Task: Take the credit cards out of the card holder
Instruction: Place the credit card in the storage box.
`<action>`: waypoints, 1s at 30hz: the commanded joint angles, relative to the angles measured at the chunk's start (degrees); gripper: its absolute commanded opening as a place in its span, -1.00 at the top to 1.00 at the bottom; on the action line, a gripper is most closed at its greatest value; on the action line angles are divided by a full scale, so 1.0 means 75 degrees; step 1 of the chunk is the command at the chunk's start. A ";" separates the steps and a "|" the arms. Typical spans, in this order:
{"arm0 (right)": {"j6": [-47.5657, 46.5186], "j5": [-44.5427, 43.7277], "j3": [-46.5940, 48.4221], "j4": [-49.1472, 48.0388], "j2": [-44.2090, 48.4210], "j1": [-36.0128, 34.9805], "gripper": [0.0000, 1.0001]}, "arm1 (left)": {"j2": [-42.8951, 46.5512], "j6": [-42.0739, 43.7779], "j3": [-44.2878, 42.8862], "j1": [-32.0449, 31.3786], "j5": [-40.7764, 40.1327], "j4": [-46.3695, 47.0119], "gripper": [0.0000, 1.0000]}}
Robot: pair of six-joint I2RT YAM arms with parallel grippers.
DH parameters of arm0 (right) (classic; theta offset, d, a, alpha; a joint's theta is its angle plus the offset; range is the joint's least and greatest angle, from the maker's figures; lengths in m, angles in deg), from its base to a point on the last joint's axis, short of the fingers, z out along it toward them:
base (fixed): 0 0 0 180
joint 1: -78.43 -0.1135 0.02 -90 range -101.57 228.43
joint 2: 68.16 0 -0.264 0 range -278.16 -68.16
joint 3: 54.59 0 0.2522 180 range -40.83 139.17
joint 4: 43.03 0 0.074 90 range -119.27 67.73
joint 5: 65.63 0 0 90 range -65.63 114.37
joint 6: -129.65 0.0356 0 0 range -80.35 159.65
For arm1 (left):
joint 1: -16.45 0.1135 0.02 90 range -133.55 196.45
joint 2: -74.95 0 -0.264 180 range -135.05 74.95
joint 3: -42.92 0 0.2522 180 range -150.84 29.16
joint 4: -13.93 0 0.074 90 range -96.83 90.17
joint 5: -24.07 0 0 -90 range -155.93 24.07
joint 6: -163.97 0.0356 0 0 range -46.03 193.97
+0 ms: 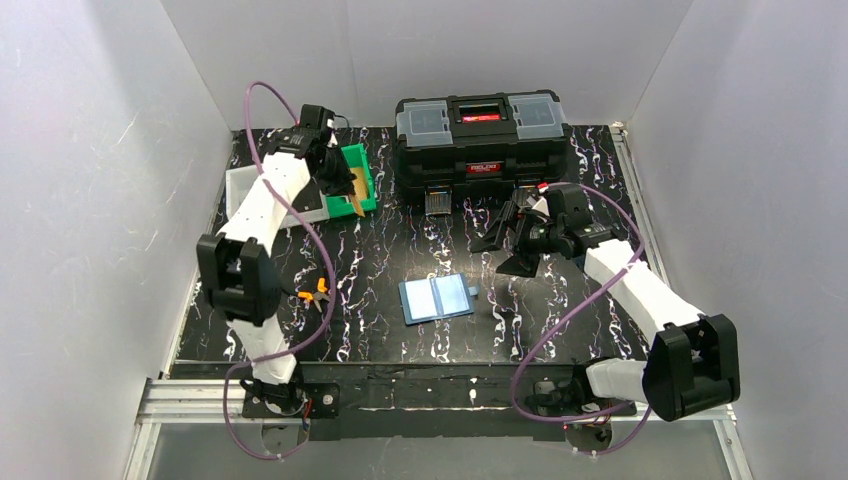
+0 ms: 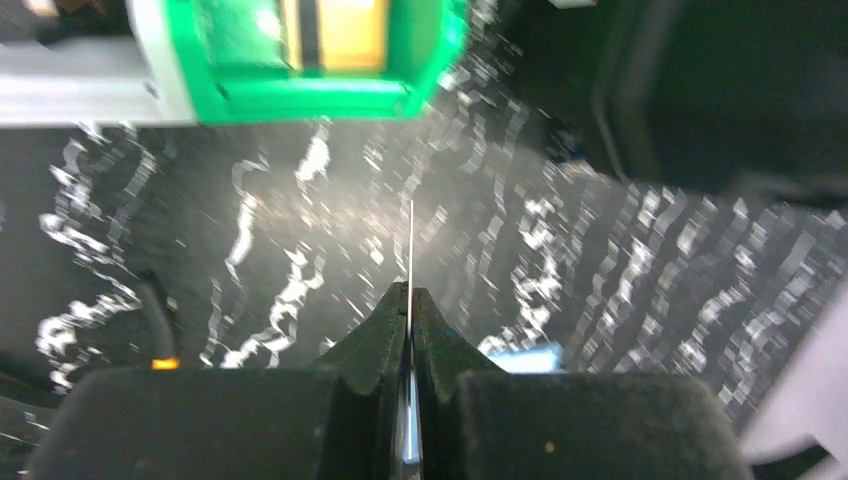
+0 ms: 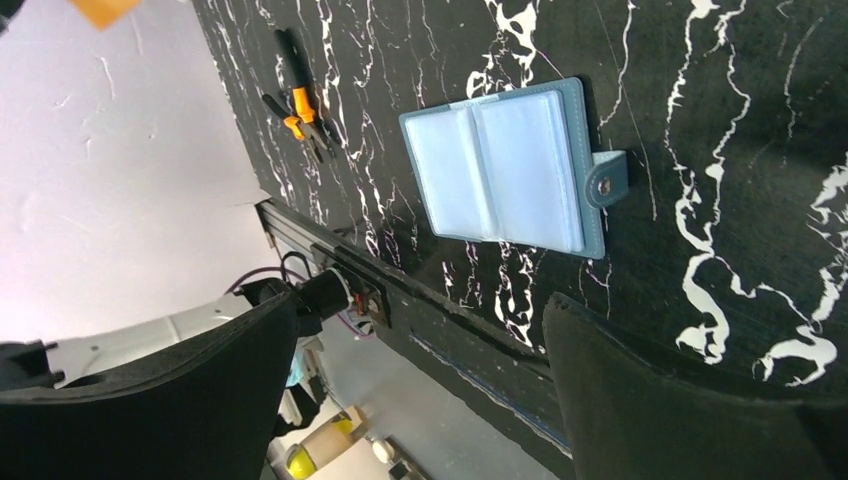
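Card holder (image 1: 437, 298) lies open; left fingers (image 2: 383, 338) pinch card (image 1: 357, 204).

The card holder (image 3: 500, 165) has matt blue covers and glossy plastic sleeves; the table (image 3: 760, 100) looks smooth.

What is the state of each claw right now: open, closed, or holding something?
Left claw: closed on a thin credit card, seen edge-on.
Right claw: open, holding nothing.
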 commanded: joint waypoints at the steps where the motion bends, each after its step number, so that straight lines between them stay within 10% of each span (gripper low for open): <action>1: -0.0410 -0.0282 0.0287 0.0522 0.0410 -0.0017 -0.96 | -0.1082 0.0840 -0.1183 0.0229 -0.1646 -0.0811 1.00; 11: -0.0678 -0.0656 0.0353 0.1140 0.0884 -0.0013 -0.97 | -0.3566 0.1279 -0.4119 0.0547 -0.1797 -0.1206 1.00; 25: -0.0789 -0.0665 0.0300 0.1288 0.1058 -0.0010 -0.97 | -0.4811 0.1121 -0.4946 0.0955 0.0603 -0.0559 0.99; 30: -0.0825 -0.0647 0.0273 0.1294 0.1036 -0.0010 -0.97 | -0.4801 0.1132 -0.5003 0.1040 0.0801 -0.0549 0.64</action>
